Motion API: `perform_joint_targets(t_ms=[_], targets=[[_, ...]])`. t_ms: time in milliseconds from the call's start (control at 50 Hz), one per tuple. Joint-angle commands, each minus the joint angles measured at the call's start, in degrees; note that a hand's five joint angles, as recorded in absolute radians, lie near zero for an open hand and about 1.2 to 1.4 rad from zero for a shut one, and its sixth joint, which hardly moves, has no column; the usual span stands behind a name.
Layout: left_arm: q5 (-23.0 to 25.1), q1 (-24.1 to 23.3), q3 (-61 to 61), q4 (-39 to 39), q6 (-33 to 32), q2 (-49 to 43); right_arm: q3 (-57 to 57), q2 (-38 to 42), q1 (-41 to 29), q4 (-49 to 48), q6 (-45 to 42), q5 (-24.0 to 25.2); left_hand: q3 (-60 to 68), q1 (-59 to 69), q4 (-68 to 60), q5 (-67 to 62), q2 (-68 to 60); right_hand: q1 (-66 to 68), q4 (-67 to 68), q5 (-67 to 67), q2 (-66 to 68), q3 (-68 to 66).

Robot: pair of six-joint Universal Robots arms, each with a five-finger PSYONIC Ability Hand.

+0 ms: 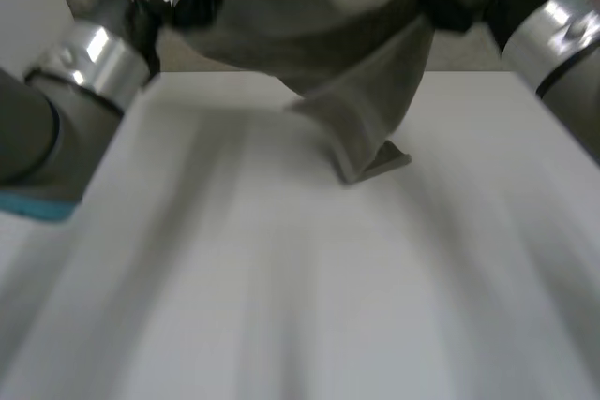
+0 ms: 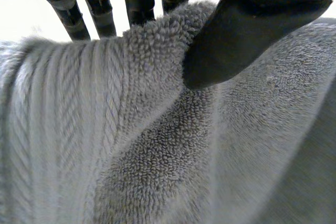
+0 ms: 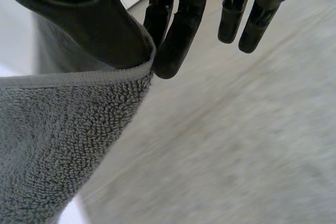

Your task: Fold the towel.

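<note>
The white table [image 1: 281, 306] was the biggest thing, and its top was bare. The grey towel [image 1: 356, 72] hung in the air over the far side, at about 12 o'clock. Its lowest tip drooped down and seemed to just touch the table a little past the middle, toward 1 o'clock.

The left arm [image 1: 56, 110] came in from 10 o'clock and the right arm [image 1: 562, 35] from 2 o'clock. Each one held up one end of the towel.

The left hand [image 2: 236, 35] was pinching the towel. Its thumb pressed on the fluffy side near the striped edge, and its fingers [image 2: 68, 9] were behind the cloth. The right hand [image 3: 79, 14] pinched a corner by the hem between its thumb and one finger [image 3: 173, 51]. Its other fingers stuck out straight and held nothing.

I think the step was lifting the towel so it could be laid down for a fold. The cloth sagged and bunched to a point between the hands. So the next move would need both hands to keep pinching, pull apart to make the edge tight, and lower the towel slowly, tip first, toward 6 o'clock.

Past the right hand there was a blurry grey wall [image 3: 236, 145], I think. Nothing on the table stood in the way. Only the bunched middle could make wrinkles.
</note>
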State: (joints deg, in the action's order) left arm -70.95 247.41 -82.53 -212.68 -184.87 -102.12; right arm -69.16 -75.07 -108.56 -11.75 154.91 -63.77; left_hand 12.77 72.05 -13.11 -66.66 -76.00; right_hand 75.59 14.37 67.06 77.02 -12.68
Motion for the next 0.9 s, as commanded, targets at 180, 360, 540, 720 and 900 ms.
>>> perform_joint_targets(t_ms=[180,360,540,720,900], targets=[[-0.1,2.8,-20.6,4.7,-9.7,-6.4,-20.9,2.6,2.3,1.4,-4.7,5.1,-2.8,8.0,3.1,-3.3,-4.0,4.4,-4.4,2.9,3.0,2.7],[-0.7,2.5,-21.7,8.9,-9.8,-6.3,-24.5,3.3,1.6,1.3,0.2,-2.6,-2.8,8.0,3.1,-3.3,-4.0,-1.9,-4.4,-3.4,-3.4,2.7],[-0.7,3.7,-22.3,9.6,-9.4,-4.4,-24.2,6.1,1.8,0.2,10.5,-11.0,-2.8,8.0,3.1,-3.3,-4.0,-29.5,-4.4,-30.9,-30.9,2.7],[-0.7,4.0,-23.0,10.7,-9.0,-2.8,-23.7,9.8,2.2,0.2,17.7,-15.1,-2.8,8.0,3.1,-3.3,-4.0,-40.4,-4.4,-41.9,-41.9,2.7],[-0.7,3.5,-23.0,11.7,-7.9,-2.4,-25.7,6.7,1.8,2.1,20.6,-15.5,-2.8,8.0,3.1,-3.3,-4.0,-52.9,-4.4,-54.4,-54.3,2.7]])
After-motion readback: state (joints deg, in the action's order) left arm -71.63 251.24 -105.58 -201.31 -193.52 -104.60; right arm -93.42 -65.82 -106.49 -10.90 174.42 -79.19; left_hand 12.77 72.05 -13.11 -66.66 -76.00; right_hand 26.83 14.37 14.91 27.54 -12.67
